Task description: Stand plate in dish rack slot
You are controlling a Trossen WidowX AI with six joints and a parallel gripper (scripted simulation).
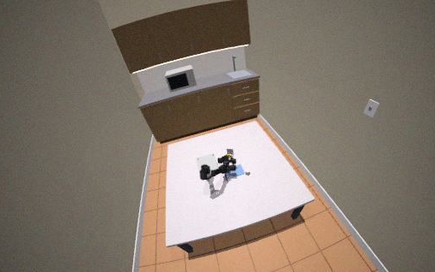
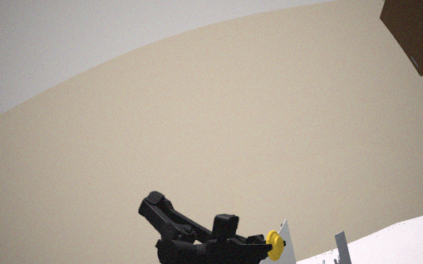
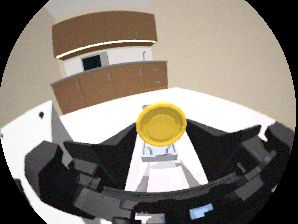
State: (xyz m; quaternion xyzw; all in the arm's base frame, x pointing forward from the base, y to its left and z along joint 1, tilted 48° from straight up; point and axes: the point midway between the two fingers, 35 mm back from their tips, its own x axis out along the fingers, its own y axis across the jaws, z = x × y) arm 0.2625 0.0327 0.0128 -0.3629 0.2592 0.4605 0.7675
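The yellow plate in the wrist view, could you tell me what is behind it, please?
The gripper holds the yellow plate upright. Just below it shows part of the grey dish rack on the white table; further back, brown cabinets. The plate hides the rack's far end.
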